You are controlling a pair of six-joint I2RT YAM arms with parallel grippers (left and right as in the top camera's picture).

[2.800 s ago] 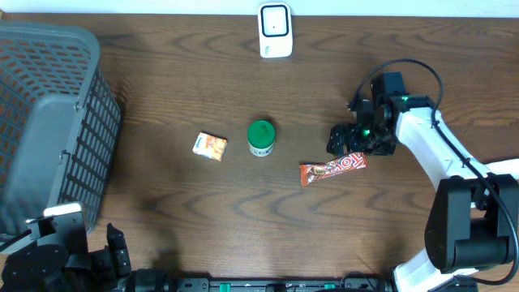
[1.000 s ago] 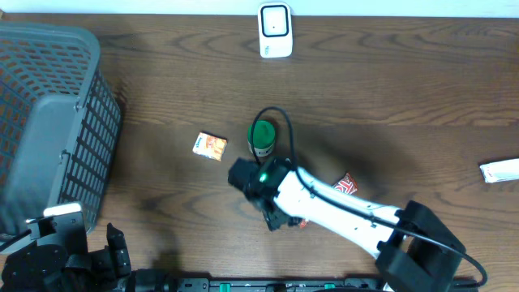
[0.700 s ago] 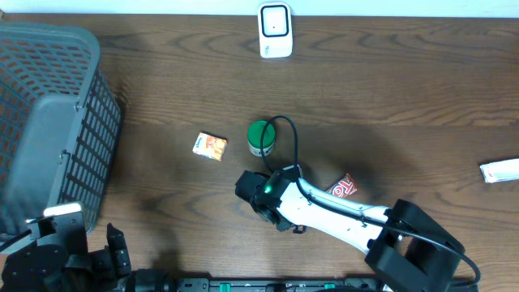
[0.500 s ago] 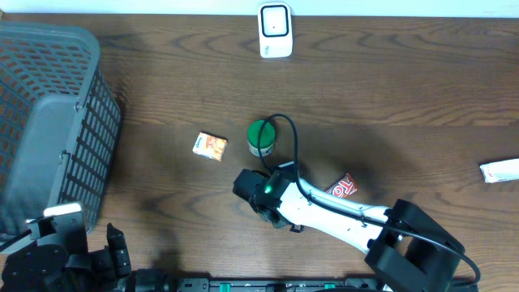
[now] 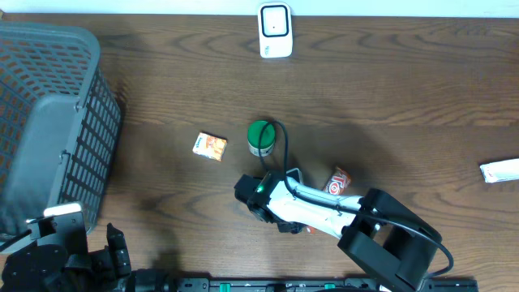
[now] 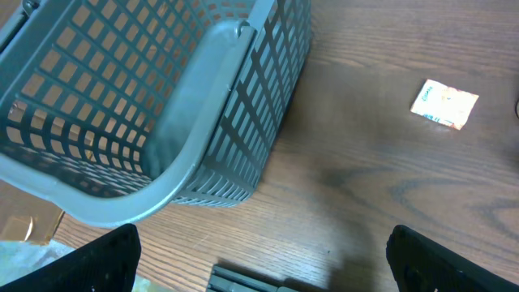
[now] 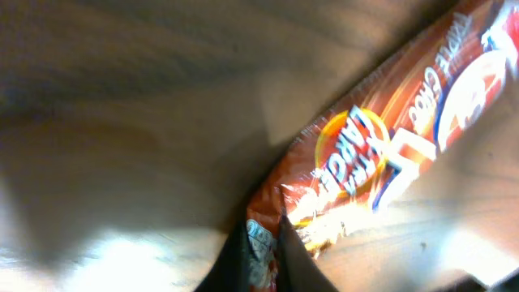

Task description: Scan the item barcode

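Between the shut fingers of the right hand [image 7: 263, 258] sits one end of the orange-red foil chocolate bar [image 7: 381, 154]; its length runs diagonally away.

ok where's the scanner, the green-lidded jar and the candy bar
scanner [image 5: 275, 31], overhead view, middle of its white face
green-lidded jar [image 5: 260, 135], overhead view, centre of the lid
candy bar [image 7: 389, 154], right wrist view, on the printed wrapper

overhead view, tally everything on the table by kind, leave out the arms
basket: 1
scanner: 1
green-lidded tub: 1
small orange packet: 1
red candy bar: 1
white object at the right edge: 1
total: 6
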